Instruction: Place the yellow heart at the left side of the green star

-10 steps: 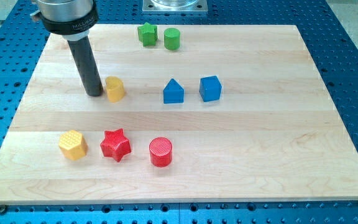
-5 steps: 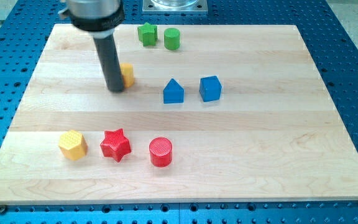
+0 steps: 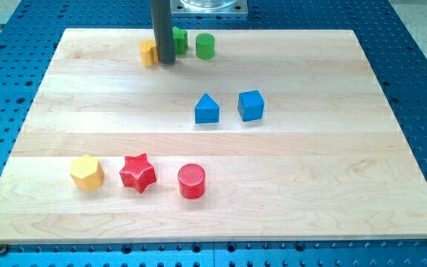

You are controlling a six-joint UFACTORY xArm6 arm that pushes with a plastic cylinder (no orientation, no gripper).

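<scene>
The yellow heart (image 3: 148, 53) lies near the view's top, just left of my rod. My tip (image 3: 166, 61) rests on the board between the yellow heart and the green star (image 3: 179, 39). The rod hides the heart's right part and the star's left part. I cannot tell whether the heart and the star touch behind the rod. The tip appears to touch the heart's right side.
A green cylinder (image 3: 204, 46) stands right of the green star. A blue house-shaped block (image 3: 207, 109) and a blue cube (image 3: 250, 105) sit mid-board. A yellow hexagon (image 3: 87, 173), a red star (image 3: 138, 172) and a red cylinder (image 3: 191, 181) line the bottom left.
My rod has moved up and to the right across the board. The yellow heart has been pushed from mid-left up to beside the green star.
</scene>
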